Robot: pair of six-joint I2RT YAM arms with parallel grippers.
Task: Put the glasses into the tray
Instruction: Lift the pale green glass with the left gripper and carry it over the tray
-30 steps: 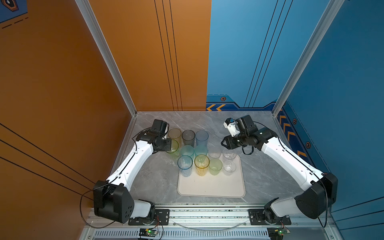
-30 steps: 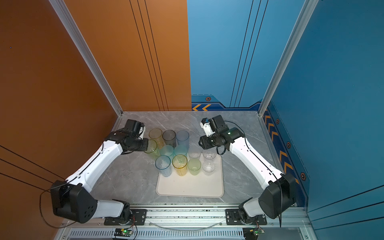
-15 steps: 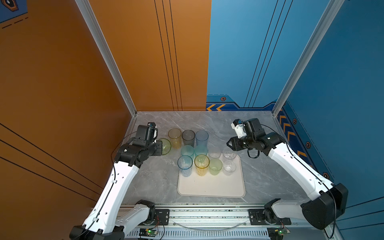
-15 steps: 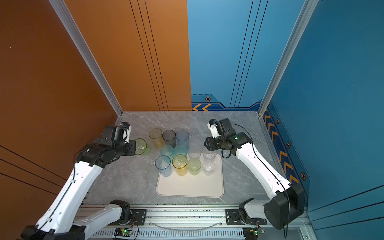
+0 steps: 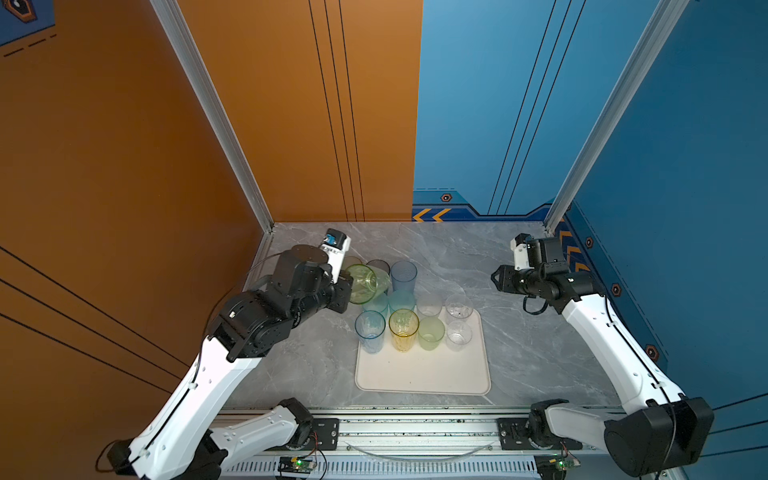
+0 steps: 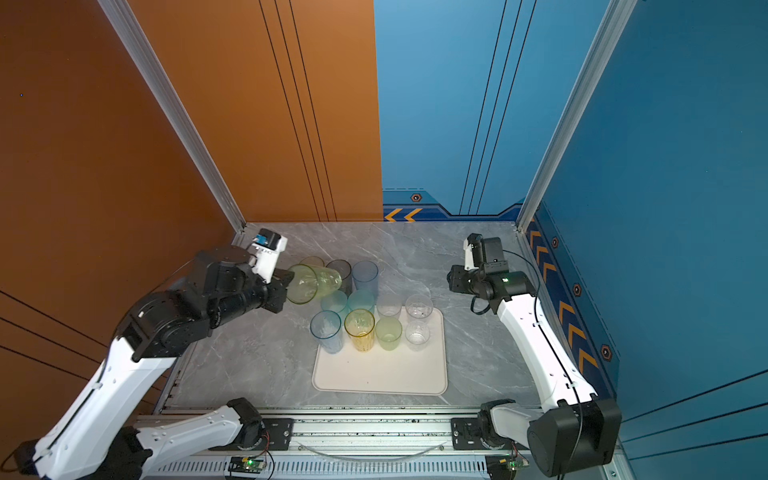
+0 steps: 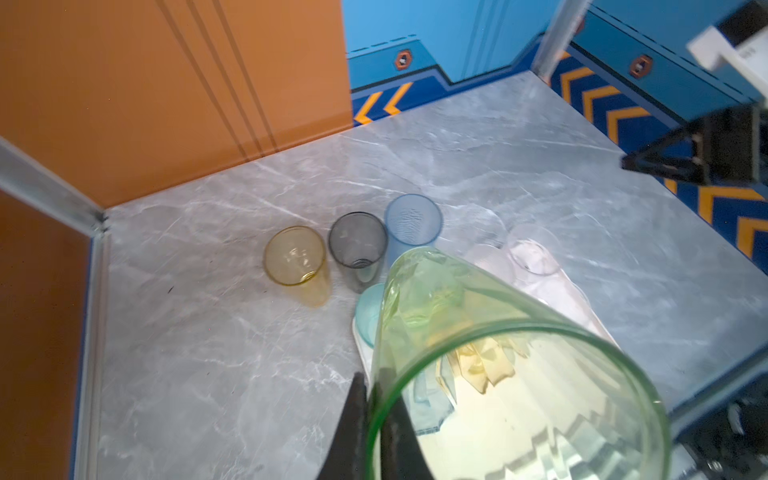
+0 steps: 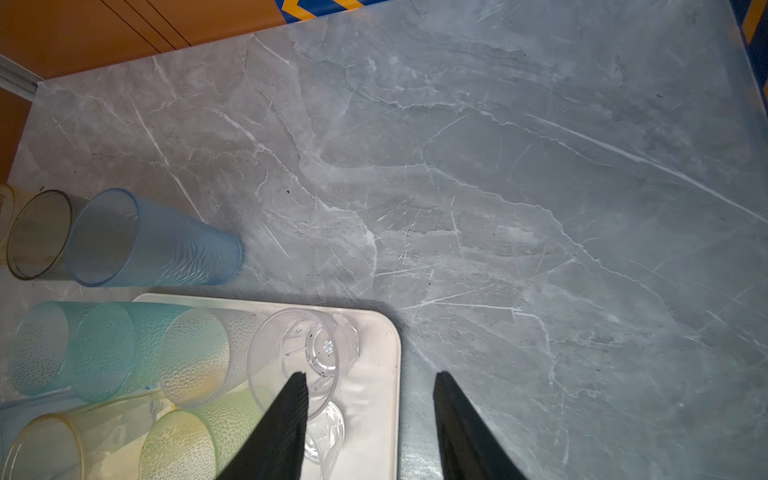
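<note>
At centre-left of both top views, the left gripper is clamped on the rim of a tall green glass. The left wrist view shows its fingers pinching the wall, one inside the mouth and one outside. That grip probably lets narrow jaws carry a wide tumbler. The glass hangs tipped almost onto its side above the table, mouth towards the arm.

Just beyond it, a yellow glass, a grey glass and a blue glass stand upright in a row on the table, outside the tray.

In the lower middle of the frame, eight glasses crowd the tray's far half in two rows. Whether the leftmost teal one sits fully inside the rim is hard to tell. The near half is bare, leaving room for the rest.

At the right of the frame, the right gripper holds nothing, its jaws partly apart. In the right wrist view it hovers near the tray's corner and a clear glass, seemingly waiting out of the way.
</note>
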